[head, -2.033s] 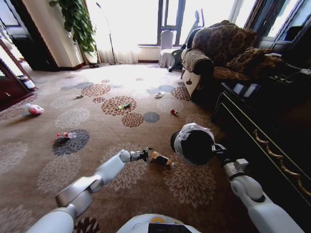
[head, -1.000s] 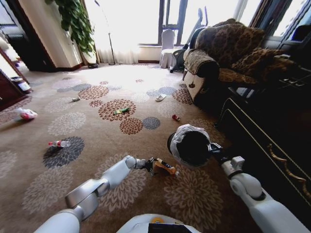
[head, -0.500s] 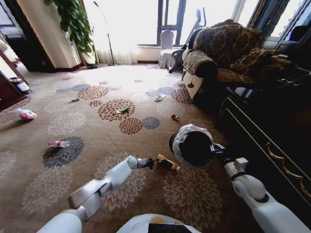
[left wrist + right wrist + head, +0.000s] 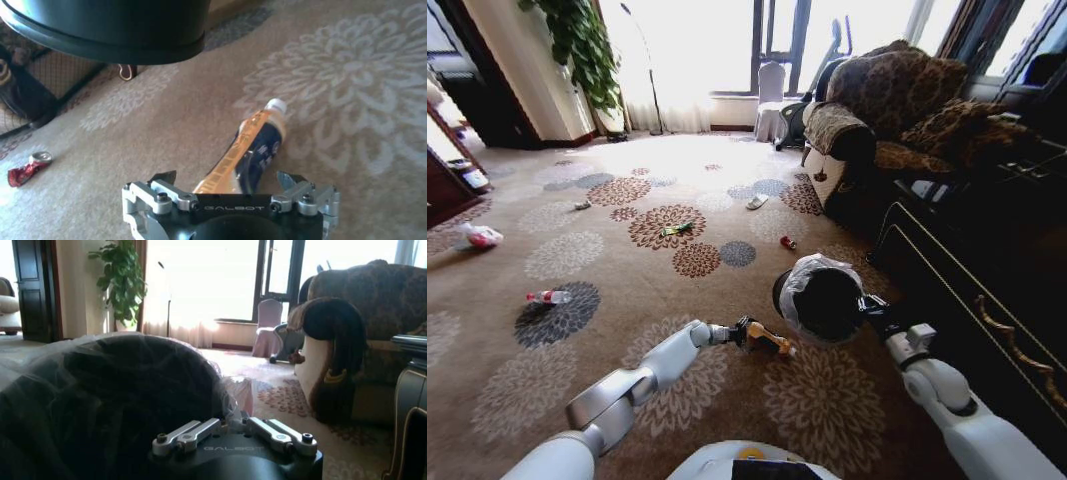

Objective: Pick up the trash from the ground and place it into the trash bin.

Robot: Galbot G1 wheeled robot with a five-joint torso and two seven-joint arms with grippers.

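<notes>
Not yet gripping the amber bottle point(image 4: 766, 340) on the carpet point(image 4: 577, 300), the left gripper point(image 4: 745, 333) has its fingers open around it just beside the trash bin point(image 4: 819, 300). The right gripper point(image 4: 870, 312) holds that bin aloft, fingers closed on its rim.

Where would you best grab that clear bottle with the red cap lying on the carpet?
Probably round the middle of the clear bottle, coming down from above. It lies flat on its side on the carpet, so fingers closing across its narrow body, not along its length, should fit it best.
</notes>
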